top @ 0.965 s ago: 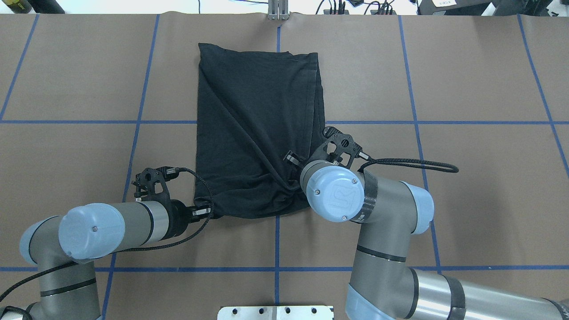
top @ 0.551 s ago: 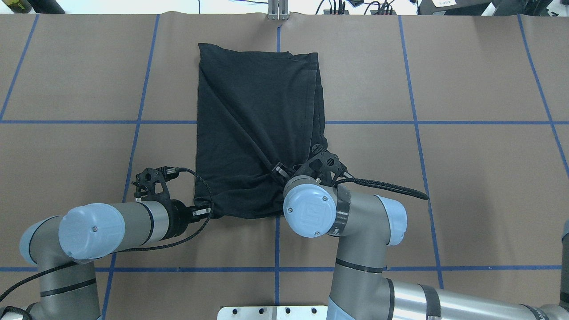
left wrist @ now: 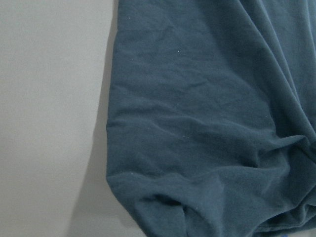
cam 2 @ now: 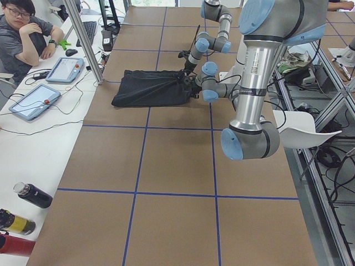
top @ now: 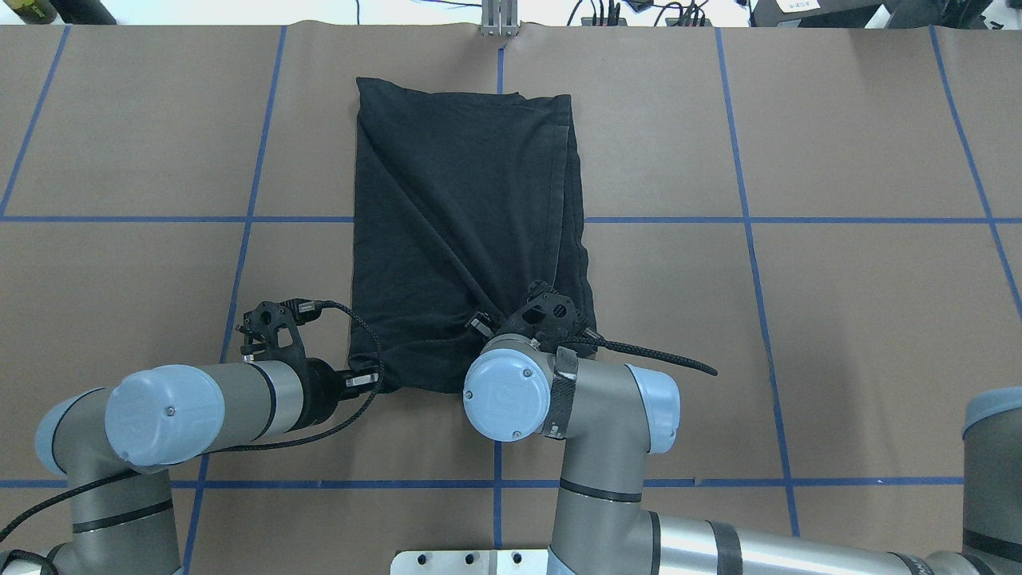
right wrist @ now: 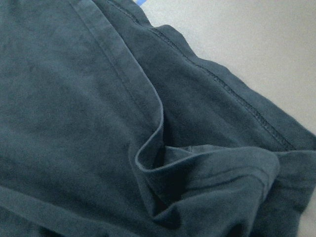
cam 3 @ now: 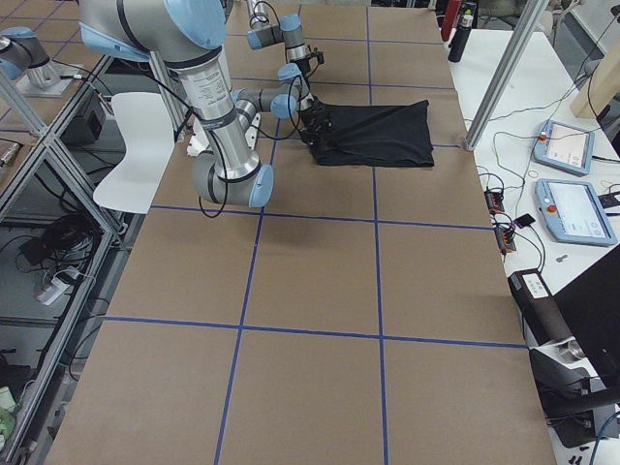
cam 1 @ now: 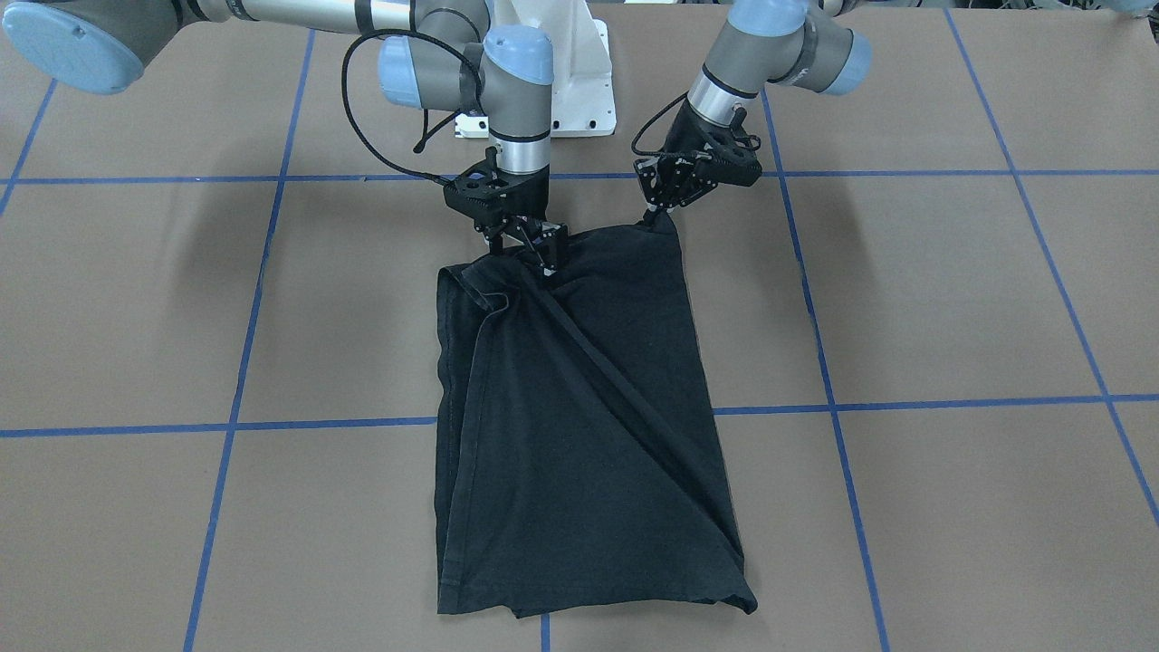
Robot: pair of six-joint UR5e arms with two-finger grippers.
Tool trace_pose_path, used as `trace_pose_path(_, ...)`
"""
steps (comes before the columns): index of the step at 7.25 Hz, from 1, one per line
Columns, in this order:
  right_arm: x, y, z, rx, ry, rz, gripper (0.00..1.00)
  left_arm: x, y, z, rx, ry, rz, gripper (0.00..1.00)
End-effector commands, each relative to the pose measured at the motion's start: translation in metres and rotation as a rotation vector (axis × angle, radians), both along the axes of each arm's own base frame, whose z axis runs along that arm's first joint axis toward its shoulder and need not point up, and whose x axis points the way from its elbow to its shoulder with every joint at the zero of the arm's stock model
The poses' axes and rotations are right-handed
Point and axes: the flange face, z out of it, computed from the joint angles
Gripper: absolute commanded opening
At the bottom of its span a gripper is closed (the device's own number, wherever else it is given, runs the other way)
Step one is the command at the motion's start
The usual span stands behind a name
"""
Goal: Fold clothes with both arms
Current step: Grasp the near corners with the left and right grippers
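Looks forward and down from behind the robot in the overhead view, and faces back at it steeply from across the table (cam 1: 951, 299) in the front view, sharing the whole T-shirt (top: 463, 200) between them. Looks along the table from far off at each end in the 2 side views, with the shirt small in both. Sits close over the cloth in the 2 wrist views, filling each with dark fabric beside a strip of tabletop.

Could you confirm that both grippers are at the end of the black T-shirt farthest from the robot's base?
Not quite. The left gripper and right gripper are at the end of the black T-shirt nearest the robot's base, as the exterior front-facing view shows.
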Motion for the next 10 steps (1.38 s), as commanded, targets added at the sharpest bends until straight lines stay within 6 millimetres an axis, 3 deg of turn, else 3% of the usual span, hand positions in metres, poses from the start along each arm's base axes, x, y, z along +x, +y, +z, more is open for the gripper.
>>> trace_pose_path(1,-0.009,0.007,0.004,-0.010,0.006,0.000,0.97,0.000,0.000,0.000,0.000,0.000,0.000,0.00)
trace_pose_path(2,-0.016,0.005,0.003,-0.018,0.009,0.020,0.92,0.000,0.000,0.000,0.000,0.000,0.000,0.00)
trace_pose_path(3,-0.023,0.002,-0.007,-0.022,-0.004,0.048,0.68,0.000,0.000,0.000,0.001,0.000,0.001,0.00)
trace_pose_path(4,-0.023,0.002,-0.014,-0.034,-0.024,0.065,0.01,0.000,0.000,0.000,0.000,0.000,0.000,0.00)
trace_pose_path(7,-0.012,-0.004,-0.028,0.027,-0.017,0.014,0.00,0.000,0.000,0.000,0.000,0.000,0.000,0.00)
trace_pose_path(10,0.001,-0.015,-0.028,0.042,-0.013,0.017,0.00,0.000,0.000,-0.001,0.002,0.001,0.001,0.00)
